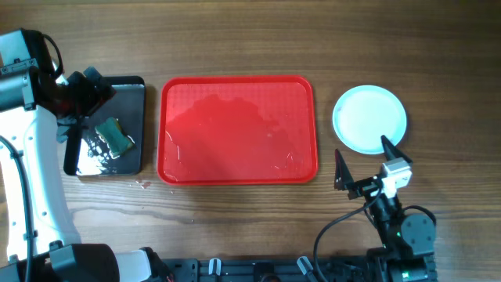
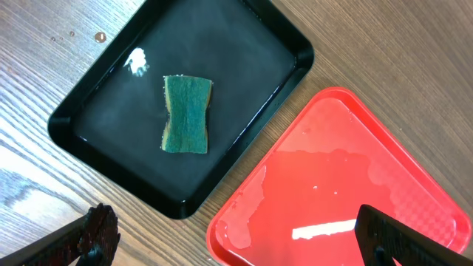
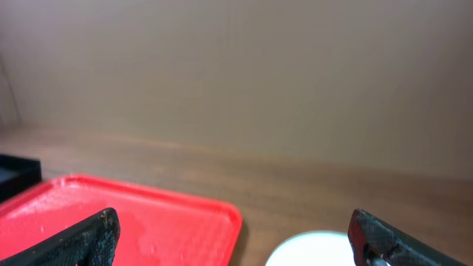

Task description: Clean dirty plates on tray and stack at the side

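The red tray (image 1: pixel 239 129) lies mid-table, wet and with no plates on it. It also shows in the left wrist view (image 2: pixel 332 192) and the right wrist view (image 3: pixel 148 214). A pale mint-blue plate (image 1: pixel 369 118) sits on the wood to the right of the tray, clean on top. Whether other plates lie under it I cannot tell. Its far edge shows in the right wrist view (image 3: pixel 310 251). My right gripper (image 1: pixel 364 163) is open and empty, just in front of the plate (image 3: pixel 235 233). My left gripper (image 1: pixel 82 94) is open and empty, raised over the black tray (image 2: pixel 233 236).
A smaller black tray (image 1: pixel 133 94) stands at the left, wet, with a green sponge (image 1: pixel 115 137) in it. Both show in the left wrist view: the tray (image 2: pixel 89 111) and the sponge (image 2: pixel 186 114). Water drops lie on the wood by it.
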`<state>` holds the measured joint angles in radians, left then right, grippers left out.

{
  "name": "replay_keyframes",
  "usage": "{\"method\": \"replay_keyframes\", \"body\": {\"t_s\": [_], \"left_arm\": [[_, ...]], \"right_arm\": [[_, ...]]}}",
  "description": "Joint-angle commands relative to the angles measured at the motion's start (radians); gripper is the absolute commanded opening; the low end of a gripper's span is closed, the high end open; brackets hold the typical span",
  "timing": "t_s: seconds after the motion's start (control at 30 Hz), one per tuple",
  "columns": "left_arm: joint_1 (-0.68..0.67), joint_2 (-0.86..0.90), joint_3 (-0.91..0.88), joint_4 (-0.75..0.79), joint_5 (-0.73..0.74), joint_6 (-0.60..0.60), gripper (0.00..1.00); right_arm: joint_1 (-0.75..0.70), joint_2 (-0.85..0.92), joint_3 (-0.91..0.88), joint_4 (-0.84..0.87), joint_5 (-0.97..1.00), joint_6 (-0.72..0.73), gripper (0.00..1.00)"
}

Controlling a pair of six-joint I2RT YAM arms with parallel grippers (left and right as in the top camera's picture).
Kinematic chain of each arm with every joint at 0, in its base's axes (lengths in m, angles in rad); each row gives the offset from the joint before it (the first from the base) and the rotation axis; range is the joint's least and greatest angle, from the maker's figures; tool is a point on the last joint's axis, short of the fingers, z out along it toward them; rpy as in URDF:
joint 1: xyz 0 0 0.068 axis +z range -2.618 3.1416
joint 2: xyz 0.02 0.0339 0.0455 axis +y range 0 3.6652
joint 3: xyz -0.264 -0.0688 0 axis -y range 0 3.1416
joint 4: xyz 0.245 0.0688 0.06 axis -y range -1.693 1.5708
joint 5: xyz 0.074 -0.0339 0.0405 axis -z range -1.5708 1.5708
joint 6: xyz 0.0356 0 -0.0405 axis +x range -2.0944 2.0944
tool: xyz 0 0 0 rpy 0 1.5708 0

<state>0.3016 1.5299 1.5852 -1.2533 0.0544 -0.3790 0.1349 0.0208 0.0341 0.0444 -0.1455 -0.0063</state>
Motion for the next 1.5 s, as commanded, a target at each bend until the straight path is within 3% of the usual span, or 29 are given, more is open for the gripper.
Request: {"method": "replay_keyframes", "body": {"t_s": [0.0, 0.87, 0.97, 1.1, 1.17, 1.47], "left_arm": [[0.004, 0.002, 0.003, 0.003, 0.012, 0.005, 1.0], [0.0, -0.013, 0.003, 0.01, 0.002, 0.005, 1.0], [-0.061, -0.093, -0.035, 0.141, 0.012, 0.018, 1.0], [-0.184, -0.258, -0.201, 0.376, 0.013, 0.148, 1.0], [-0.239, -0.384, -0.351, 0.508, 0.013, 0.217, 1.0], [-0.254, -0.902, -0.984, 0.979, 0.035, 0.215, 1.0]], "right_arm": [[0.006, -0.018, -0.029, -0.036, -0.018, 0.0, 1.0], [0.006, -0.016, -0.029, -0.034, -0.011, 0.006, 1.0], [0.006, -0.016, -0.029, -0.034, -0.011, 0.006, 1.0], [0.006, -0.016, -0.029, -0.034, -0.011, 0.006, 1.0], [0.006, -0.016, -0.029, -0.034, -0.011, 0.006, 1.0], [0.006, -0.016, -0.029, -0.034, -0.011, 0.006, 1.0]]}}
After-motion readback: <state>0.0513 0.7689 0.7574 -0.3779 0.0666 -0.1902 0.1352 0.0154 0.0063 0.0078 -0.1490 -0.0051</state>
